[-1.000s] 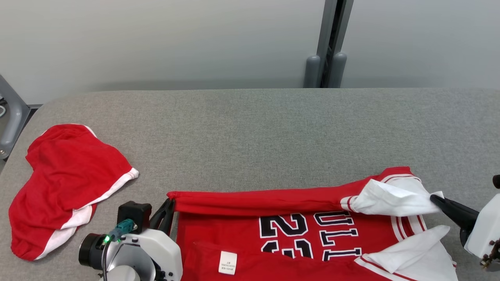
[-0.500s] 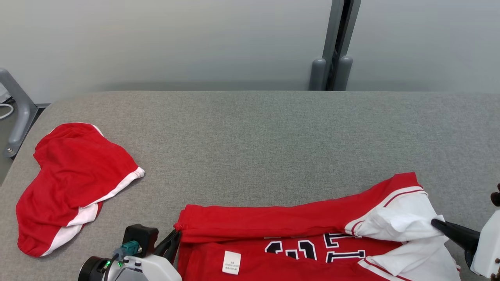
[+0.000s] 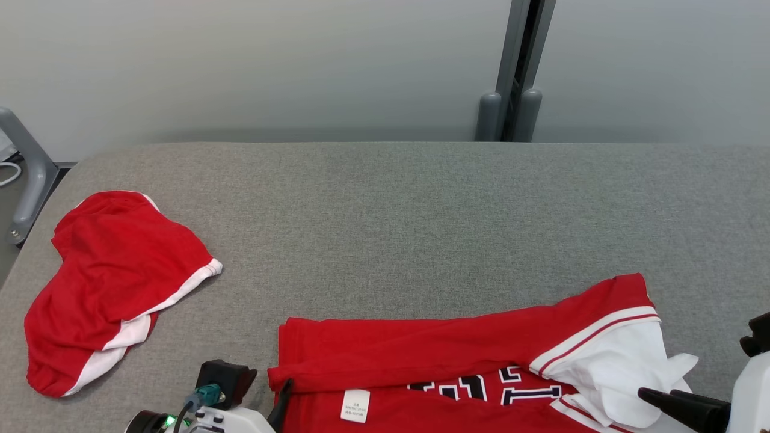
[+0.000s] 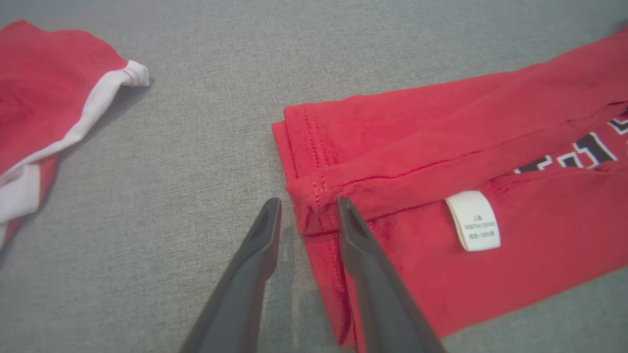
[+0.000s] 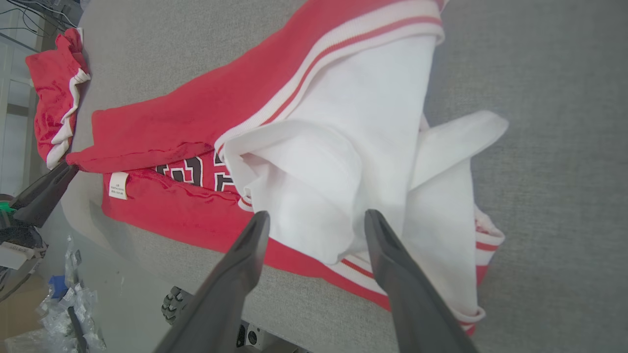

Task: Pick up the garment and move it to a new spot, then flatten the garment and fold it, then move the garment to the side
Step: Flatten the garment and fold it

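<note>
Nearest first, left wrist view: left gripper (image 4: pixel 306 211) low over the grey table (image 3: pixel 421 204), fingers apart, nothing clamped. Hemmed corner of the red jersey (image 3: pixel 421 349) sits bunched between the two tips. It may brush the right-hand finger, but blur makes contact hard to call. White label (image 4: pixel 473 220) lies on the red cloth to the right of the fingers, lower right of that frame.

Right wrist view: right gripper (image 5: pixel 314 218) with fingers spread wide, holding nothing. Tips hang over the crumpled white sleeve (image 5: pixel 373 113), which fills the middle of the frame. Striped red-and-white trim runs along the sleeve's upper edge.

Head view, bottom edge: both grippers low in the corners, left one at lower left, right one at lower right. The jersey lies between them along the bottom of the frame, on the table's near edge. Its upper part is folded down as a long red band running from lower centre toward the right. Black-and-white lettering peeks out beneath the band. White sleeve is heaped at the right end, beside the right gripper's dark fingers.

Further back, middle left: red shorts (image 3: pixel 102 282) with white trim, loosely heaped, well apart from the jersey.

Beyond: bare grey tabletop to its far edge, then a pale wall (image 3: pixel 240 66) with a grey post (image 3: pixel 517 66) at upper right.
</note>
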Robot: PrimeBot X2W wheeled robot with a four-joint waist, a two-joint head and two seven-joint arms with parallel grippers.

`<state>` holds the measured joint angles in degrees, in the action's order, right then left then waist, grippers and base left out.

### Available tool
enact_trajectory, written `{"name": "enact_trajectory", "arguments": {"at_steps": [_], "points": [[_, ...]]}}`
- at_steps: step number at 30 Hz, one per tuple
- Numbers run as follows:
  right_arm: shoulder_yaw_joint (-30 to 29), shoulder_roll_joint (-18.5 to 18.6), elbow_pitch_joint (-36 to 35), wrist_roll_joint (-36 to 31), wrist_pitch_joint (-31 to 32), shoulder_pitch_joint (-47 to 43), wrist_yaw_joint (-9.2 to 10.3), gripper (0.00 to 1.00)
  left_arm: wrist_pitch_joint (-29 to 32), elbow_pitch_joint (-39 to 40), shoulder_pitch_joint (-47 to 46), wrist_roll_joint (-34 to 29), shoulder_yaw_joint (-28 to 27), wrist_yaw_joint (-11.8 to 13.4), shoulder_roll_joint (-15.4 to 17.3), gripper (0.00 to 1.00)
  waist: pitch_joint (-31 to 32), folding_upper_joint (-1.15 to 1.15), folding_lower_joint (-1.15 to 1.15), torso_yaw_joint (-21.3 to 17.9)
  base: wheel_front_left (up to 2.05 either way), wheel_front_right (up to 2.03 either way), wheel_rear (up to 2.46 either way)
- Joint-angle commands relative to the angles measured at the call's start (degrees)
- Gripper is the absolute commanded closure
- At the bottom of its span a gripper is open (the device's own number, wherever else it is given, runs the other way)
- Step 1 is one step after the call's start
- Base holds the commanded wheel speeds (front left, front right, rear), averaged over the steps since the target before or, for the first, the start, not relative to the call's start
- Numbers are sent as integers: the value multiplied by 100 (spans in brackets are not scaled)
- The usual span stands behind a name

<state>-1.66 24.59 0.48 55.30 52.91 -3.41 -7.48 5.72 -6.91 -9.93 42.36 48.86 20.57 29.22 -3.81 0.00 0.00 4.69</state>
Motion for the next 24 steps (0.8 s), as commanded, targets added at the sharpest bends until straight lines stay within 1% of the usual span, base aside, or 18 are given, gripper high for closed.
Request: {"name": "enact_trajectory", "arguments": {"at_steps": [1,3,5,7,10,14,16,19,21,23,24], "points": [[-109,-15,-71,-114,70,-50,-2,0,-60,-46,-32,-37,-46,45,1,0,-2,0,0,-4,0,0,0],[-318,-162,-174,-322,98,-30,-2,0,-171,-82,-55,-40,-104,72,-27,0,-7,0,0,-13,0,0,0],[-470,-316,-307,-533,-5,50,-2,0,-319,-97,-74,12,-186,88,-76,0,-6,0,0,-16,0,0,0],[-584,-444,-472,-685,-254,163,-2,0,-515,-76,-109,71,-331,127,-147,0,-12,0,0,-14,0,0,0],[-649,-576,-631,-871,-848,291,-2,0,-874,-41,-125,157,-553,166,-271,0,-22,0,0,-9,0,0,0],[-575,-628,-569,-1233,-1829,313,-2,0,-1403,-14,-102,307,-854,115,-507,0,-14,0,0,12,0,0,0],[-510,-641,-463,-1373,-2388,257,-2,0,-1684,11,-85,359,-964,-5,-627,0,-18,0,0,15,0,0,0],[-366,-704,-273,-1469,-3325,199,-2,0,-1989,56,-4,462,-1202,-323,-836,0,-41,0,0,0,0,0,0],[-269,-639,-60,-1575,-4025,150,-2,0,-2065,33,64,393,-1427,-458,-957,0,-76,0,0,-2,0,0,0],[-24,-531,210,-1779,-4653,66,-2,0,-2093,63,132,177,-1664,-588,-1123,0,-107,0,0,-10,0,0,0],[-24,-531,210,-1779,-4653,66,-2,0,-2093,63,132,177,-1664,-588,-1123,0,-107,0,0,-10,0,0,0]]}}
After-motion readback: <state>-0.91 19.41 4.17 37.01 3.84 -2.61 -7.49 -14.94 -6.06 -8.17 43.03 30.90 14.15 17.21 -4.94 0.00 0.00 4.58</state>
